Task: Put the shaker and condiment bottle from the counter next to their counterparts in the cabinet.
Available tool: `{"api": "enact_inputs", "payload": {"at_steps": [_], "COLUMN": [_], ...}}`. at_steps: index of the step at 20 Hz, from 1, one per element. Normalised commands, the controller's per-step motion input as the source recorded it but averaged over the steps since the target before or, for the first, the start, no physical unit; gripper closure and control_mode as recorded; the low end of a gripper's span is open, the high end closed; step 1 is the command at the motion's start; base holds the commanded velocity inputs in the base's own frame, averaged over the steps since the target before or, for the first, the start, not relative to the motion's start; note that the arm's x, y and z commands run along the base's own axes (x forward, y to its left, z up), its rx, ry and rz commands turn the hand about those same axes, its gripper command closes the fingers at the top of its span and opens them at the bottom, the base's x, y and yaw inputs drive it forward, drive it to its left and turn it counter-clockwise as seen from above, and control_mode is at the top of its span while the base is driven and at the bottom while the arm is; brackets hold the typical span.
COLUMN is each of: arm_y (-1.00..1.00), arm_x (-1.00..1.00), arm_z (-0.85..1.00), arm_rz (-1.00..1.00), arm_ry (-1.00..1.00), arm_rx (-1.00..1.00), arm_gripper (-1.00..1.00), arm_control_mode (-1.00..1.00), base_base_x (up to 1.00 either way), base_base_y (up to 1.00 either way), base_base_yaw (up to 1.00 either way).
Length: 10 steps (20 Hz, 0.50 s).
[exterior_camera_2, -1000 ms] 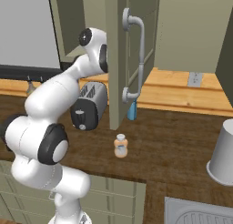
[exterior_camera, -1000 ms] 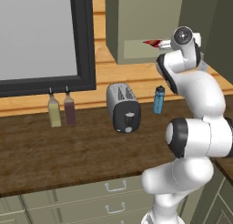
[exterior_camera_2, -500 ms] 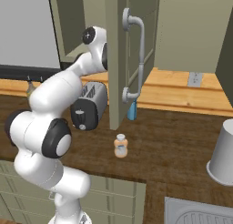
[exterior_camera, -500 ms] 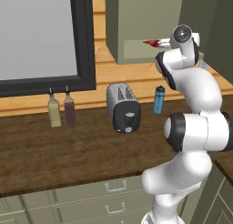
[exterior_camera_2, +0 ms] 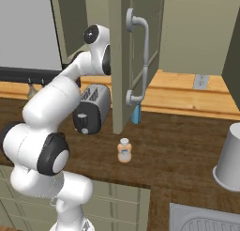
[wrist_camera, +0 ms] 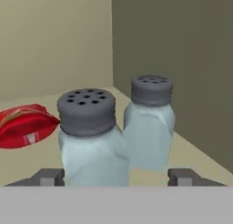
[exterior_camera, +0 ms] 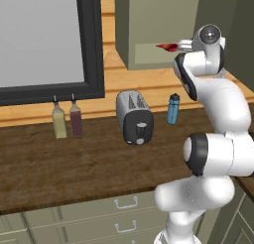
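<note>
In the hand view my gripper stands open inside the cabinet. Its fingertips sit wide apart on either side of the near shaker, which rests upright on the pale shelf. The right fingertip is clear of it. A matching grey-capped shaker stands just behind and to the right, near the cabinet's wall. The flat glossy red condiment item lies to the left, also seen as the red item at the shelf's edge. The tan-orange condiment bottle stands on the counter in front of the open cabinet door.
A toaster and a taller blue bottle stand on the counter below the cabinet. Yellow and dark-red bottles stand to the left under the window. A grey canister and a sink lie to the right.
The jaws are open around the near shaker, which still stands on the shelf. The arm has hardly moved.
</note>
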Motion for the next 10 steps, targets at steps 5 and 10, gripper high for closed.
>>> {"api": "enact_inputs", "payload": {"at_steps": [5,10], "arm_y": [0.06,0.31], "arm_x": [-1.00,-0.97], "arm_z": [0.00,-0.04], "arm_rz": [0.00,0.00], "arm_ry": [-0.11,-0.07], "arm_rx": [0.04,0.00], "arm_gripper": [-1.00,-1.00], "arm_control_mode": [-1.00,-1.00], "base_base_x": [0.00,0.00], "base_base_y": [0.00,0.00], "base_base_yaw": [0.00,0.00]}}
